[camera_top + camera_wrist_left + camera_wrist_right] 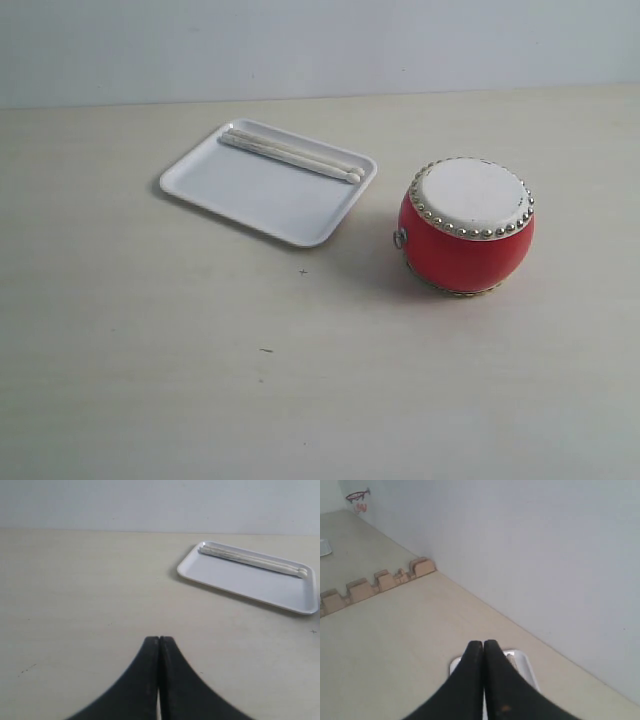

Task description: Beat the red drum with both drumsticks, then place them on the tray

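- One pale tabletop [200,380] carries everything you see.
- Your tray [250,195] lies flat toward the table's far edge, left of the middle.
- Your red drum [465,235] stands upright right of the middle, near the tray's right corner but apart from it.
- Your left gripper [159,640] hangs over bare table with its fingers pressed together, holding nothing.
- Your right gripper [483,644] is likewise closed and empty.
- Both drumsticks [290,155] lie side by side, touching, along the tray's far rim.
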`<state>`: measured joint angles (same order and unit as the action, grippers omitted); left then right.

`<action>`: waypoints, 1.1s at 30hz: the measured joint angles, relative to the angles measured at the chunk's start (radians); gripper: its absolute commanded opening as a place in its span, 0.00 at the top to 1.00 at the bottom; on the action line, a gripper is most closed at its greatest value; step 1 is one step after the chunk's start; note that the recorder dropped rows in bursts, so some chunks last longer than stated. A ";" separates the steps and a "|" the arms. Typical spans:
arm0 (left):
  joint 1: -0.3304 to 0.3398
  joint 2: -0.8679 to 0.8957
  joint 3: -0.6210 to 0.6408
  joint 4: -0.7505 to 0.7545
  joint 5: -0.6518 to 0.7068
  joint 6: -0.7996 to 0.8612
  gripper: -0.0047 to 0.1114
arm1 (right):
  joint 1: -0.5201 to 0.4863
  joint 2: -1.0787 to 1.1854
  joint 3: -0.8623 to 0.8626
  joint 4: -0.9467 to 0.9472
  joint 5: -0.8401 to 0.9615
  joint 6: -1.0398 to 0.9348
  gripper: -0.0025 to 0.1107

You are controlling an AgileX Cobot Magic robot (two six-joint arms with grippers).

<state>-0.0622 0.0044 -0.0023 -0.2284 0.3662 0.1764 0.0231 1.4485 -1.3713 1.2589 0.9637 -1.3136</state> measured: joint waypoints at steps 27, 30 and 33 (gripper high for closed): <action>0.000 0.000 0.000 0.000 0.000 0.000 0.96 | 0.000 -0.794 0.687 -0.164 -0.930 0.319 0.98; 0.000 0.000 0.000 0.000 0.000 0.000 0.96 | 0.000 -0.897 0.732 -0.162 -0.939 0.319 0.98; 0.000 0.000 0.000 0.000 0.000 0.000 0.96 | 0.000 -0.964 0.771 -0.162 -0.941 0.321 0.98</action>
<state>-0.0622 0.0044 -0.0023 -0.2284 0.3662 0.1764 0.0231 0.4848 -0.6002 1.0965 0.0229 -0.9922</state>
